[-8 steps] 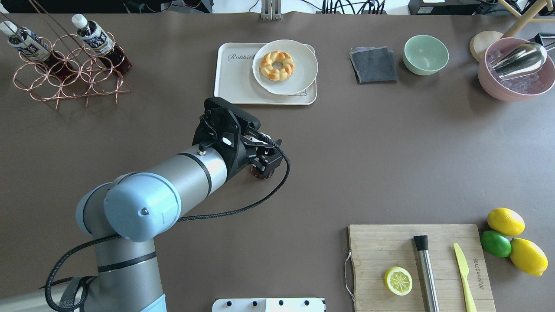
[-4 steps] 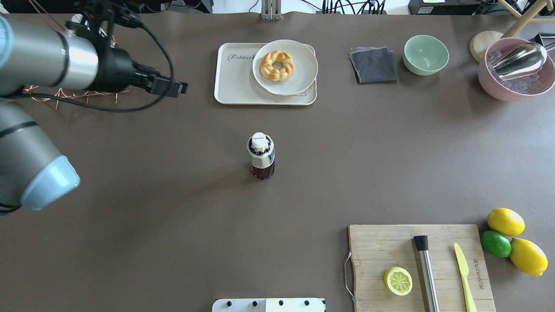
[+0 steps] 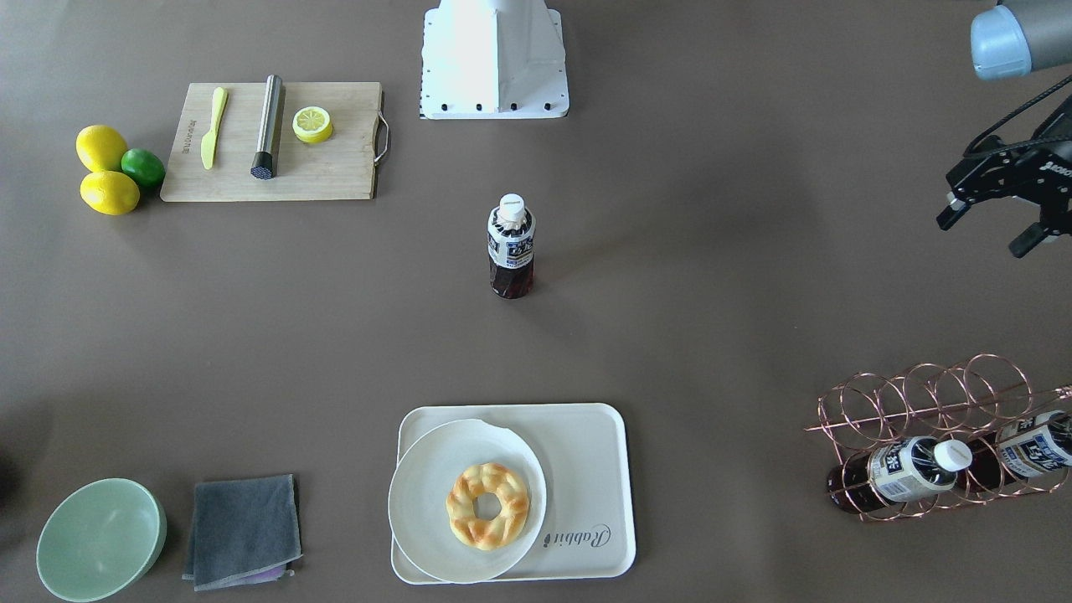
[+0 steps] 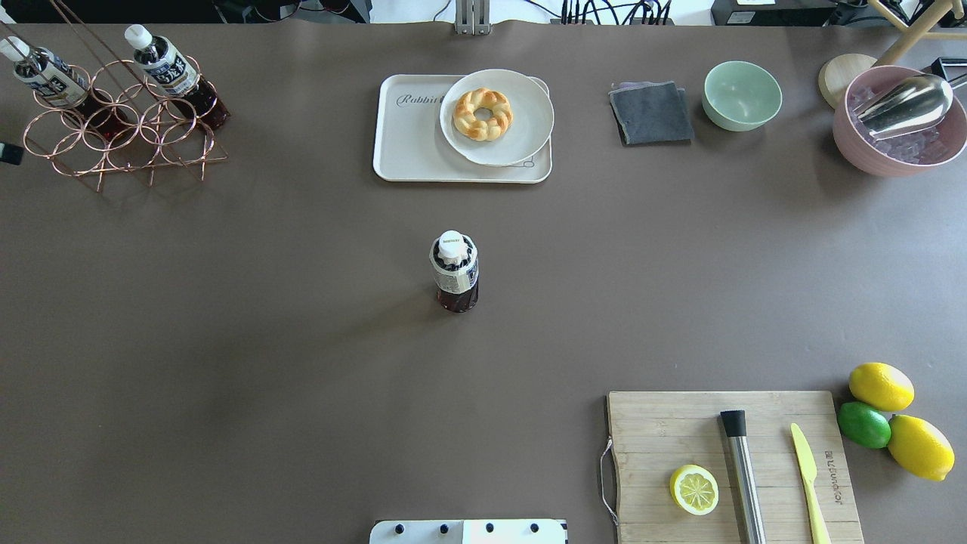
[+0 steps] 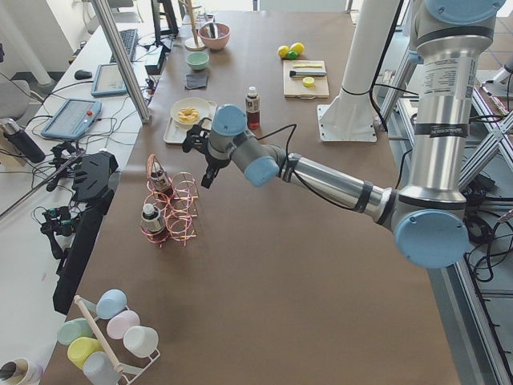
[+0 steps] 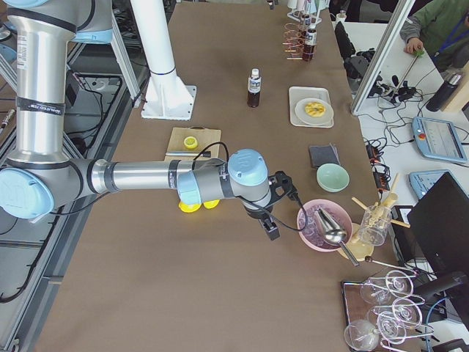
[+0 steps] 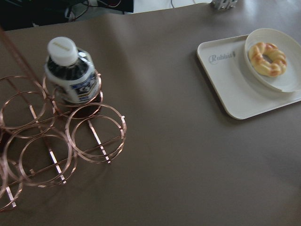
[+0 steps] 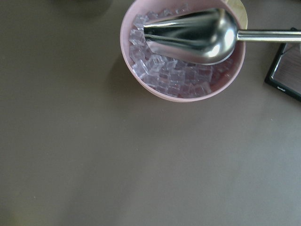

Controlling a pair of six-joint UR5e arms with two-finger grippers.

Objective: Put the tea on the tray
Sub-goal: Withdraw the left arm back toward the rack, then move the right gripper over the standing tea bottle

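Left gripper: spread, empty, above worktop near copper bottle rack. Right gripper: beside pink ice bowl; spread. Tea: upright mid-worktop, ungripped, well short of tray. Judged: left gripper withdrawn from bottle. Next: move left gripper away, leave bottle standing mid-worktop, clear of doughnut plate.

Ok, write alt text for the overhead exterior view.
A tea bottle stands upright mid-table, apart from the cream tray, which carries a plate with a braided doughnut. Two like bottles lie in a copper wire rack at far left.
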